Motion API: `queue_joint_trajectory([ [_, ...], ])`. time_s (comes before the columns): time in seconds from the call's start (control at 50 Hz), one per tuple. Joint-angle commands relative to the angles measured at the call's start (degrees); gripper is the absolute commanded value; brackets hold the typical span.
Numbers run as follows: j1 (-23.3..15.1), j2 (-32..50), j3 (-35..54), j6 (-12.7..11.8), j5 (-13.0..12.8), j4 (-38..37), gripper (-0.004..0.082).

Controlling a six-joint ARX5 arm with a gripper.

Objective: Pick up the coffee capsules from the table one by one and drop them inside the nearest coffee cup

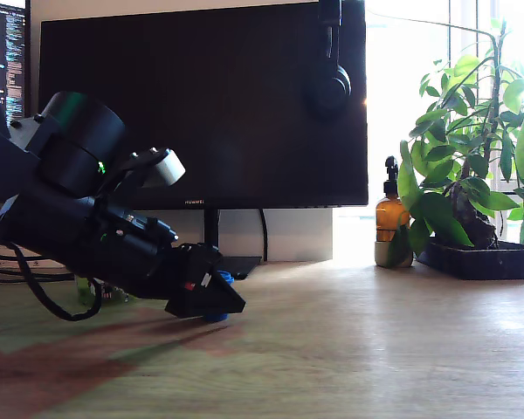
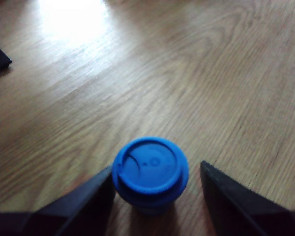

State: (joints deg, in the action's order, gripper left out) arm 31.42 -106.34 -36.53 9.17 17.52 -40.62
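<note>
Your blue capsule stands upright on the wooden surface, wide rim up, between the two fingers of the claw. The claw is open around it: one finger looks to be touching or just beside the rim, while the other stands apart with bare wood showing in the gap. Nothing is gripped yet, so centre first. Shift the claw sideways until the capsule sits midway between the fingers, or the near finger will likely push it over as you close. Keep the claw low, as the exterior view shows it, tips near the surface with the capsule just peeking out beneath, and close slowly on the tapered body below the rim, since the plastic looks slick. The mug is mostly hidden behind the arm, so lift clear before you swing towards it.
</note>
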Motion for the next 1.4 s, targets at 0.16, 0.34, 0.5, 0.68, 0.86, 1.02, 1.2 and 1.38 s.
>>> queue_joint_trajectory([
  [0.16,0.3,-1.2,-0.3,-0.1,0.0,-0.1,0.0290],
  [0.34,0.2,-1.2,-0.3,0.3,0.0,-0.1,0.0215],
  [0.5,0.3,-1.2,-0.3,0.3,0.0,-0.1,0.0215],
  [0.68,0.2,-0.8,-0.3,0.3,0.0,0.3,0.0215],
  [0.86,0.2,2.1,-0.3,0.3,0.0,3.4,0.0215],
  [1.02,0.2,5.8,-0.3,0.3,0.0,9.2,0.0215],
  [1.2,0.2,10.6,-0.3,0.2,-0.7,15.7,0.0215],
  [1.38,0.2,15.5,-0.3,-0.3,-4.2,22.1,0.0215],
])
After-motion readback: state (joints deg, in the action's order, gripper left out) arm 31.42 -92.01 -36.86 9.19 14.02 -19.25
